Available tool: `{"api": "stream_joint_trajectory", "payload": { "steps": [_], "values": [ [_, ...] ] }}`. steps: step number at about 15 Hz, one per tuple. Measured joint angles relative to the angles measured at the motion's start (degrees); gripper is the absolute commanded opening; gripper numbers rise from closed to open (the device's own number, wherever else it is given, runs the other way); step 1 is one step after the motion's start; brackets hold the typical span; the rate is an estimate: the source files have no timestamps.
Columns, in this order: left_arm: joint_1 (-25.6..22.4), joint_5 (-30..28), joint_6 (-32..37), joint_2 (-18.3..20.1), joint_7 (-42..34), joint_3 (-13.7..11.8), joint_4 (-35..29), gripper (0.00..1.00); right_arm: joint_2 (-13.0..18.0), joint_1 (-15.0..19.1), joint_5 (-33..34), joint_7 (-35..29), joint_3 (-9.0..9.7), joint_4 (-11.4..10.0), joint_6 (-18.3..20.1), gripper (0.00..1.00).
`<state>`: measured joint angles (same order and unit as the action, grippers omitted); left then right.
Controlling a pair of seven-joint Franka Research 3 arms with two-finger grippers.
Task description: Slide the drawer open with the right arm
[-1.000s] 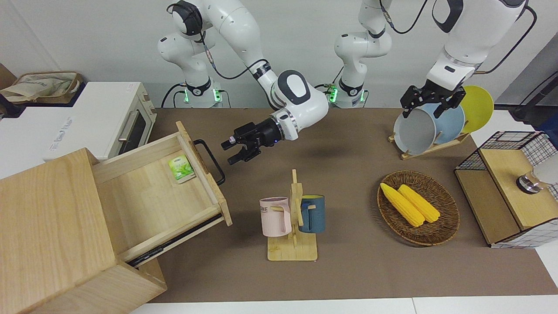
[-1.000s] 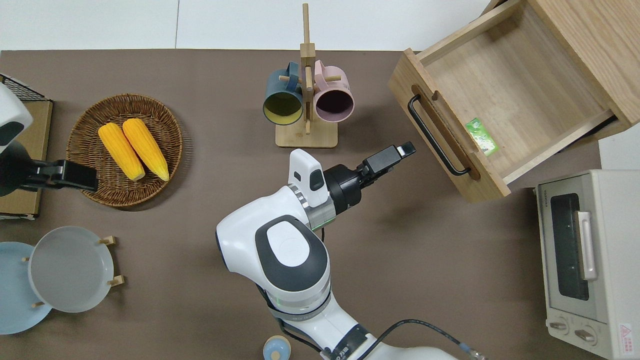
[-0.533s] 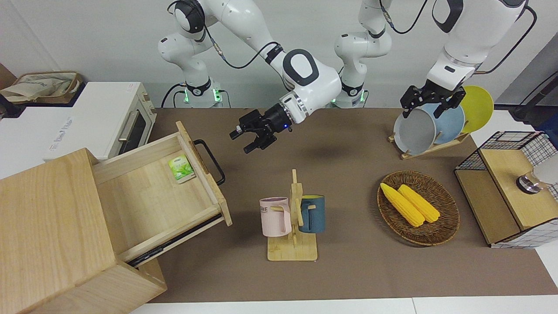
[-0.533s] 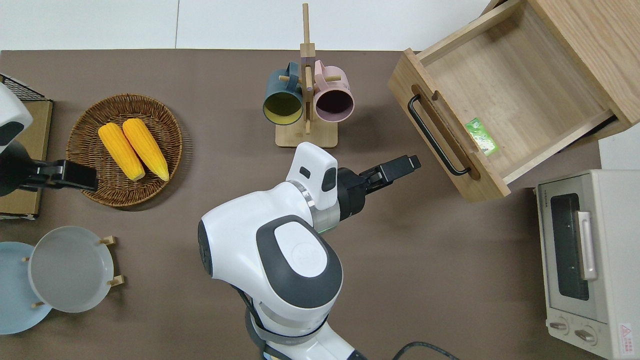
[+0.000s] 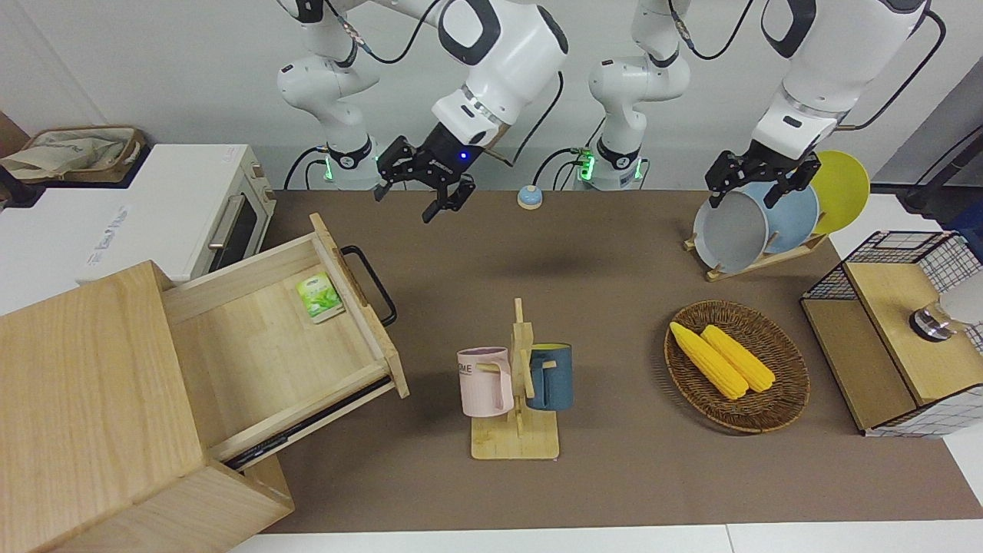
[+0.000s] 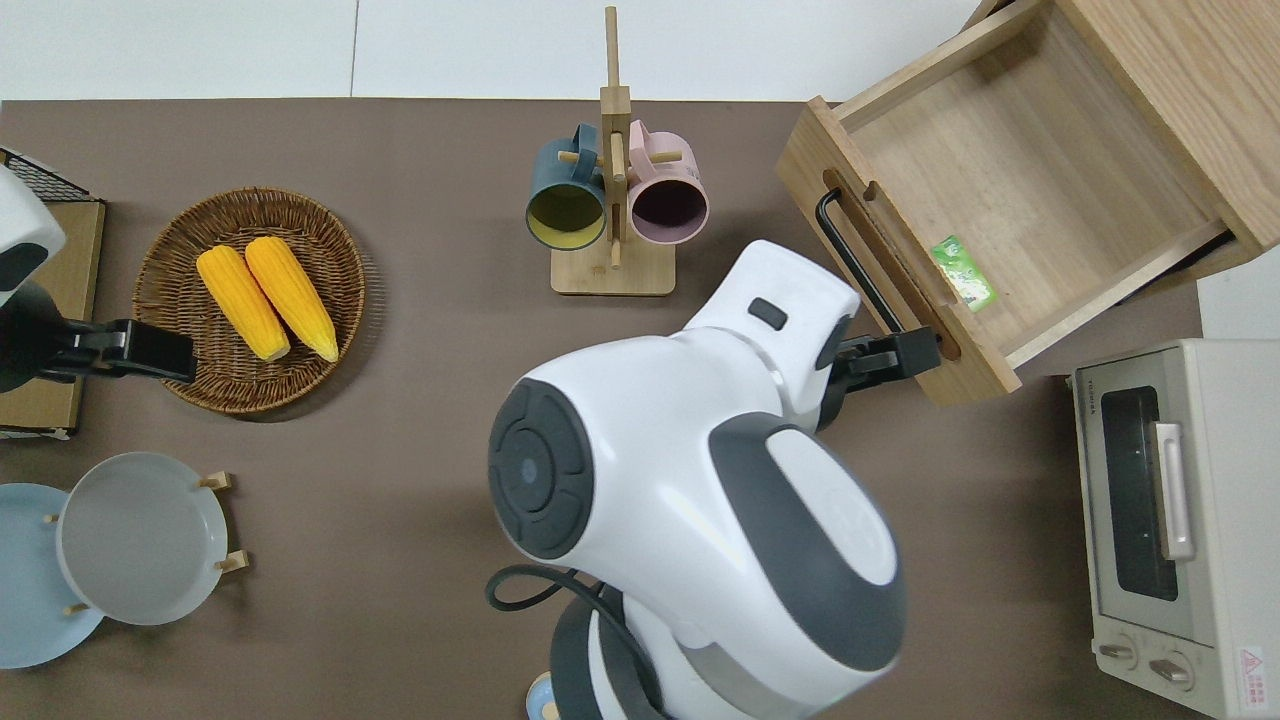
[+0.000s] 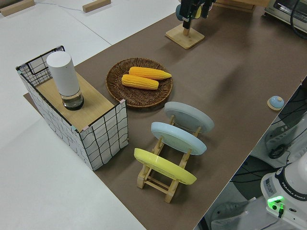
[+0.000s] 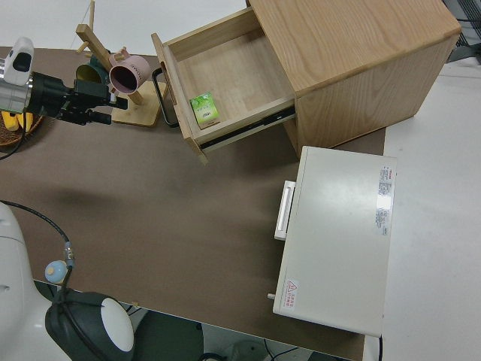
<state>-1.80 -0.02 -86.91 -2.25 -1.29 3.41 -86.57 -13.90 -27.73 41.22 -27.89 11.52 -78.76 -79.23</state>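
Observation:
The drawer (image 5: 261,346) (image 6: 1020,190) (image 8: 225,75) stands pulled far out of the pale-wood box (image 5: 84,399) at the right arm's end of the table. Its black bar handle (image 5: 372,284) (image 6: 860,270) is free, with nothing on it. A small green packet (image 5: 319,296) (image 6: 962,272) lies inside, against the drawer front. My right gripper (image 5: 411,201) (image 6: 900,352) hangs open and empty, high in the air. In the overhead view it is over the table by the end of the handle nearer the robots, largely hidden under its own arm. The left arm is parked.
A white toaster oven (image 5: 184,207) (image 6: 1170,520) stands beside the box, nearer the robots. A mug rack (image 5: 514,384) is mid-table, with a wicker basket of corn (image 5: 736,365), a plate rack (image 5: 760,223) and a wire-mesh cabinet (image 5: 898,330) toward the left arm's end. A small blue bell (image 5: 530,197) sits near the robots.
The right gripper has risen and swung away from the handle toward the robots, still open. The drawer and the left arm have not moved.

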Motion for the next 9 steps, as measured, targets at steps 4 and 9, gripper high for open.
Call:
{"api": "stream_joint_trajectory", "payload": {
  "steps": [4,9],
  "values": [
    [0.00,0.00,0.00,0.00,0.00,0.00,0.00,0.99,3.45,9.32,-7.40,0.00,5.37,0.01,-1.37,0.985],
    [0.00,0.00,0.00,0.00,0.00,0.00,0.00,0.99,7.38,19.86,-20.72,2.24,6.18,0.01,-4.23,0.985]
  ]
}}
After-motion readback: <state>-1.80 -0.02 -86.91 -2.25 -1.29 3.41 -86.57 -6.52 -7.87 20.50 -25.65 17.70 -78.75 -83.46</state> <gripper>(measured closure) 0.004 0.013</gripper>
